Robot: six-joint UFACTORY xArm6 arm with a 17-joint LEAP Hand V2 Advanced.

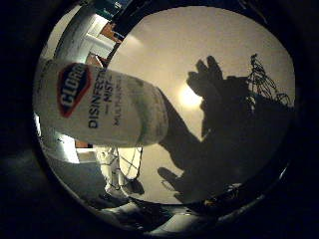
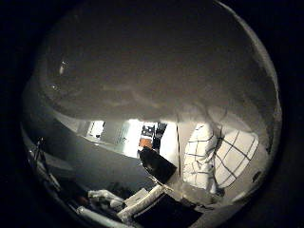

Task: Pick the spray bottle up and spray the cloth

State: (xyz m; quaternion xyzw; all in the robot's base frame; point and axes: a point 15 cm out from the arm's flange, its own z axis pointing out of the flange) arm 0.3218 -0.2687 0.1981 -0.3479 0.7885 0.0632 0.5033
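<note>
The white spray bottle (image 1: 104,102), with a red and blue label, lies across the little finger side view, close to my palm and raised off the tan table (image 1: 164,55). In the thumb side view its pale body (image 2: 152,66) fills the upper half. My right hand (image 2: 137,199) shows only as dark parts at the edges of the views. The shadow of hand and bottle (image 1: 219,124) falls on the table. The cloth (image 2: 213,156), white with dark check lines, lies crumpled on the table below the bottle.
A bright glare spot (image 1: 189,97) sits on the tabletop beside the shadow. White furniture and a lit opening (image 2: 137,133) stand beyond the table's edge. A black angular part (image 2: 156,164) sits near the cloth.
</note>
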